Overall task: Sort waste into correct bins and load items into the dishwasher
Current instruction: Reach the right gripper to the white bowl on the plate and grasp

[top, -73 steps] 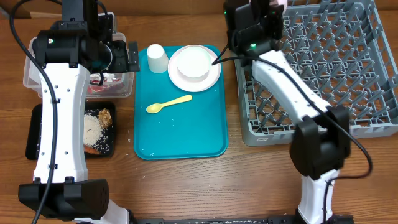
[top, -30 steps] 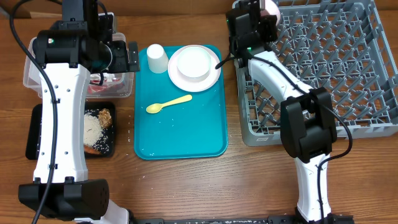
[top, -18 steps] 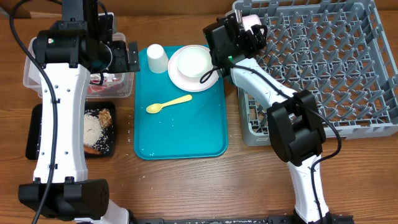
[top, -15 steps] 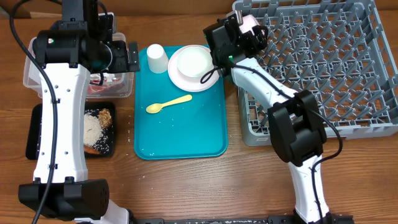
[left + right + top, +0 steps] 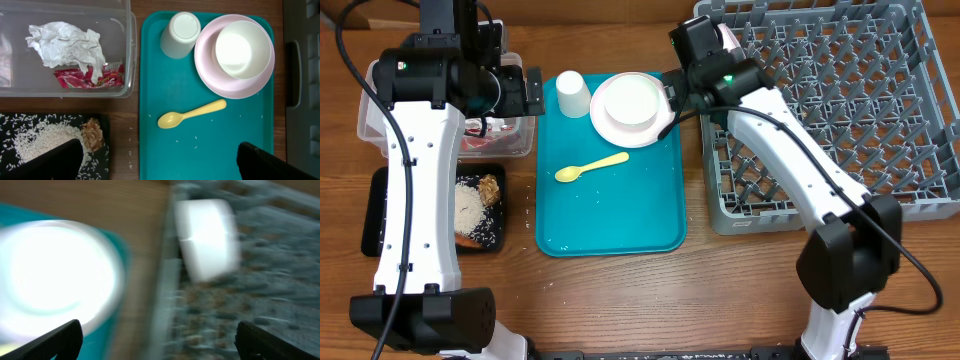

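Napkin (image 5: 67, 42), wrapper (image 5: 87, 77) in clear tub (image 5: 127, 30); rice (image 5: 40, 140) in black tray (image 5: 372, 215): sorting apparently done. Left gripper (image 5: 159, 150) splayed, empty. Cup (image 5: 181, 34), plate (image 5: 210, 80), bowl (image 5: 243, 48), spoon (image 5: 192, 113) unloaded on teal tray (image 5: 155, 75). Right gripper (image 5: 157, 330) splayed, empty. One blurred white piece (image 5: 207, 237) in rack (image 5: 840, 100).

Teal serving tray (image 5: 620, 210), rectangular with rounded corners and a raised rim, flat on a wooden desk (image 5: 620, 300); bare brown grain visible on every side of the tray.
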